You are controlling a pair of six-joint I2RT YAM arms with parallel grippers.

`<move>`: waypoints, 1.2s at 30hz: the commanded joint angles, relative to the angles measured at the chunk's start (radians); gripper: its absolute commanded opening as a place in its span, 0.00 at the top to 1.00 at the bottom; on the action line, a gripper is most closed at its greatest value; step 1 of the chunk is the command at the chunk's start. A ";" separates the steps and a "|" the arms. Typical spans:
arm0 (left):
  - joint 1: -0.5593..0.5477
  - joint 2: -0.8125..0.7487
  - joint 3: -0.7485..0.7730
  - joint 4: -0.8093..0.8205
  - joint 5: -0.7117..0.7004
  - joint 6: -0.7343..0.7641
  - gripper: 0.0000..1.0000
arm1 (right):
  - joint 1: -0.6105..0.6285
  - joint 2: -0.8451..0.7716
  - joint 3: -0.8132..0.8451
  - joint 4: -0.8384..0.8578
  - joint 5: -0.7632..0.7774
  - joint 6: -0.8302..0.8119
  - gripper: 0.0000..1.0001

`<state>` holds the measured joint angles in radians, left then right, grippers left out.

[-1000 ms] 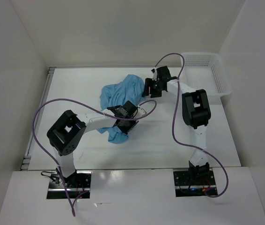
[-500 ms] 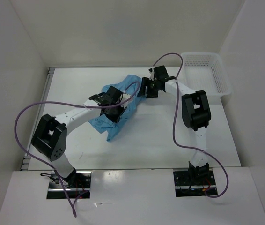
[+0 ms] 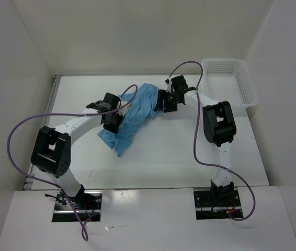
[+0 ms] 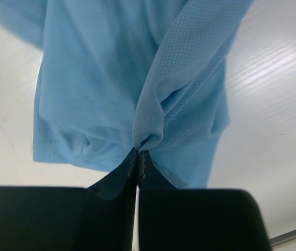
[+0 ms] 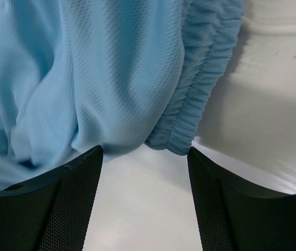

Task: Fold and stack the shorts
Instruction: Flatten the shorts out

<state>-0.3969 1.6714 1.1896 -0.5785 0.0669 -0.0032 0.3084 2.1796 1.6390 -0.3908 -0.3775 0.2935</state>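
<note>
The light sky-blue shorts point(image 3: 133, 116) lie rumpled in a diagonal band across the middle of the white table. My left gripper point(image 3: 112, 117) is at their left side, shut on a pinched fold of the mesh fabric point(image 4: 153, 137); the rest of the cloth hangs away from the jaws. My right gripper point(image 3: 162, 101) stands open at the shorts' upper right end. In the right wrist view the gathered elastic waistband point(image 5: 200, 89) sits just ahead of the two spread fingers point(image 5: 69, 193), with bare table between them. No drawstring shows.
A white plastic mesh basket point(image 3: 231, 79) stands at the back right corner of the table point(image 3: 190, 151). Purple cables loop over both arms. White walls close in the table at the back and both sides.
My left gripper has swung from the table's middle up and to the left, dragging the shorts out into a longer diagonal shape. The right gripper moved slightly left toward the waistband.
</note>
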 commanded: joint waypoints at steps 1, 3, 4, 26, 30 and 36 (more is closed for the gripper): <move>0.047 -0.032 -0.070 -0.021 -0.033 0.003 1.00 | -0.014 -0.089 -0.028 -0.010 -0.089 -0.053 0.29; 0.070 -0.032 -0.094 -0.003 -0.053 0.003 1.00 | -0.025 -0.098 -0.039 -0.010 -0.112 -0.105 0.29; 0.084 -0.022 -0.105 0.011 -0.064 0.003 1.00 | -0.025 -0.098 -0.039 -0.010 -0.112 -0.115 0.29; 0.193 0.025 -0.119 0.031 -0.084 0.003 1.00 | 0.078 -0.003 -0.042 0.009 0.072 -0.289 0.29; 0.193 0.034 -0.119 0.031 -0.084 0.003 1.00 | 0.098 0.029 -0.024 0.021 0.083 -0.289 0.31; 0.193 0.025 -0.099 0.031 -0.084 0.003 1.00 | 0.107 0.054 -0.021 0.021 0.092 -0.254 0.82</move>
<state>-0.2108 1.7000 1.0645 -0.5480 -0.0036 -0.0036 0.4061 2.1925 1.6119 -0.3706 -0.3168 0.0334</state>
